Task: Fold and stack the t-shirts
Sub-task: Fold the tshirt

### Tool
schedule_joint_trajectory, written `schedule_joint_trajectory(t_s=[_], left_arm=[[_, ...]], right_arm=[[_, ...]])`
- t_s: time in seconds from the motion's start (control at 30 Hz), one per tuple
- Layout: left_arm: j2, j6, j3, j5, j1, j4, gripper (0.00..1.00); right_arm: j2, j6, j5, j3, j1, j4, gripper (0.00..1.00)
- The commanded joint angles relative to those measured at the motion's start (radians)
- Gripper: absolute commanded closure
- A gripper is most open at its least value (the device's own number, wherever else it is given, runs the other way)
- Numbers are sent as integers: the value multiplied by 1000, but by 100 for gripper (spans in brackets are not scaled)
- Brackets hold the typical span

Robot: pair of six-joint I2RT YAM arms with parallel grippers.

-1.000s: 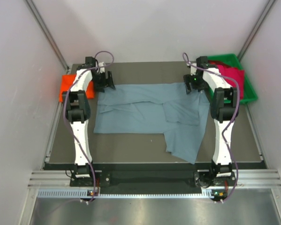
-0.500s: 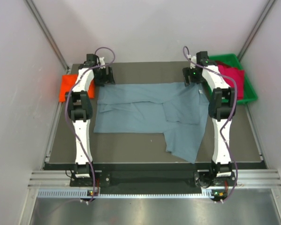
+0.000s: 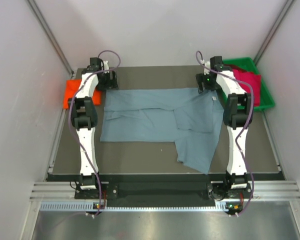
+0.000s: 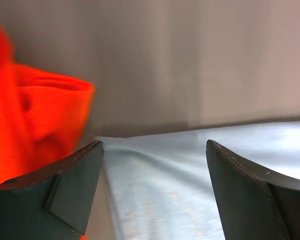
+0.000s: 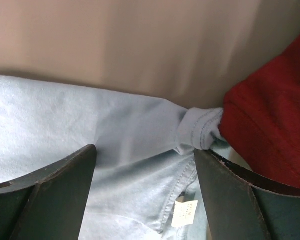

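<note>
A large slate blue-grey t-shirt (image 3: pixel 155 120) lies spread on the dark table, with one flap hanging toward the near right. My left gripper (image 3: pixel 107 80) hovers open at its far left corner; in the left wrist view the cloth (image 4: pixel 190 185) lies between the open jaws of that gripper (image 4: pixel 154 144). My right gripper (image 3: pixel 205 83) is open at the far right corner, over the collar and its white label (image 5: pixel 185 212), gripper (image 5: pixel 144 150) empty. An orange-red t-shirt (image 3: pixel 69 93) lies folded at the left edge. Crimson t-shirts (image 3: pixel 250 82) sit in the bin.
A green plastic bin (image 3: pixel 266 100) stands at the far right corner. The orange cloth (image 4: pixel 34 125) is close to my left finger, and the crimson cloth (image 5: pixel 270 115) touches the blue collar. White walls close in on both sides and at the back.
Both grippers have drawn back from over the blue shirt's far corners toward the table's far edge. The shirt stays flat where it lay.
</note>
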Motion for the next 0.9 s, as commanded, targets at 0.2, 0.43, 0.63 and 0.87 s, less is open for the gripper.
schedule_joint_trajectory(t_s=[0.2,0.43,0.63,0.87], left_arm=[[-104,39,-40,-42,46,-26,3],[-81,33,-63,-24,46,-35,5],[-71,32,-78,-33,46,-35,16],[-64,33,-114,-45,46,-35,62]], right_arm=[[-183,-7,2,-39,-26,9,21],[-191,-19,17,-74,-36,4,22],[-138,-35,33,-91,-37,0,25],[-75,-61,88,-76,-37,21,37]])
